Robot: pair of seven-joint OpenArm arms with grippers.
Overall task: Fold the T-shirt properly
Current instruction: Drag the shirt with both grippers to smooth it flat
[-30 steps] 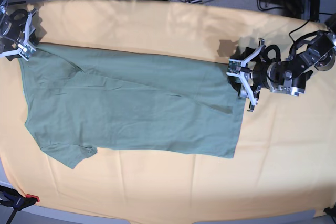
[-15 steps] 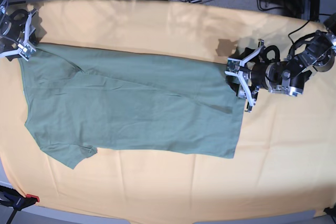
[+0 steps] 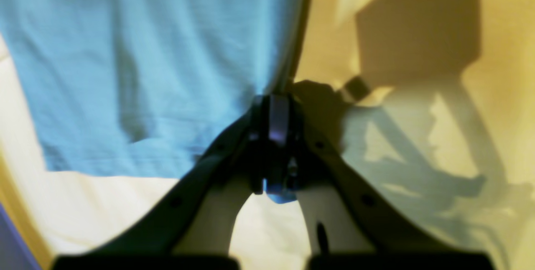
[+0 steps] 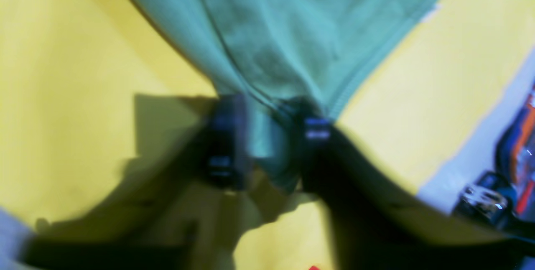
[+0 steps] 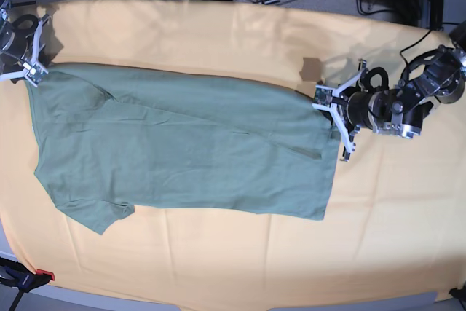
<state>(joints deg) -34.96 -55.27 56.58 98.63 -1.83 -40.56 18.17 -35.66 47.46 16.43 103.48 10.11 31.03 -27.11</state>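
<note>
Base view: sage T-shirt (image 5: 182, 151) lies flat (lightly creased), left gripper pinching a corner, right gripper still closing on another.

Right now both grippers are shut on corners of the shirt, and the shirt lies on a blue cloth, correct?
Not quite: the cloth is yellow-orange, as the base view shows. And only the left gripper is shut on a corner of the shirt; the right gripper is still closing on another.
</note>
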